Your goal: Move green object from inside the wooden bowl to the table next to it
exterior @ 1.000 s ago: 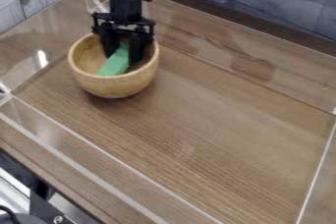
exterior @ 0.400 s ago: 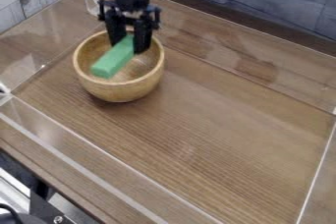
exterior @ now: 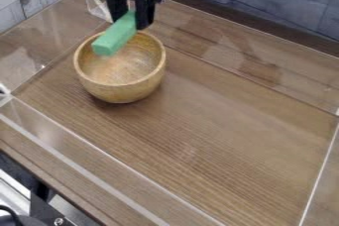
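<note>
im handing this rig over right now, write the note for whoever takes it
End effector: shut on the green object, gripping its upper end; the block hangs tilted, its lower end pointing down to the left.
Green object: lifted out, above the far rim of the wooden bowl, touching nothing but the end effector as far as the view shows.
Wooden bowl: upright on the table, now with nothing in it.
Done: block grasped and raised out of the bowl.
Left: carry it sideways past the rim, lower it onto bare table beside the bowl, release, back away.
</note>
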`<action>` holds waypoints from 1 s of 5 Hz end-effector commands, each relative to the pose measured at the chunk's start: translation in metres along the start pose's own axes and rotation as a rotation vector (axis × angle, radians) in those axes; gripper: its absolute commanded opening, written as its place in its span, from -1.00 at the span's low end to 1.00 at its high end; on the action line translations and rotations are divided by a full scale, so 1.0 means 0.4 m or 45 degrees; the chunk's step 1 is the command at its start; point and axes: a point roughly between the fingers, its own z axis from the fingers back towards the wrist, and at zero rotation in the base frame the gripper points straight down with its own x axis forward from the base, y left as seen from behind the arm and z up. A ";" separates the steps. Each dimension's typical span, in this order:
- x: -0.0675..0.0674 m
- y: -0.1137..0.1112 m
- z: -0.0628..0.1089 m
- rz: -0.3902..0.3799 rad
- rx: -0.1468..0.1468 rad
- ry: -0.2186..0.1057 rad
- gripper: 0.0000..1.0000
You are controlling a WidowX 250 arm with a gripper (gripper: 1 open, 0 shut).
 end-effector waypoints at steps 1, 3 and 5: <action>0.020 -0.016 0.091 -0.001 0.025 -0.124 -1.00; 0.056 -0.155 0.071 -0.180 0.037 -0.115 -1.00; 0.125 -0.295 -0.019 -0.168 0.035 -0.106 -1.00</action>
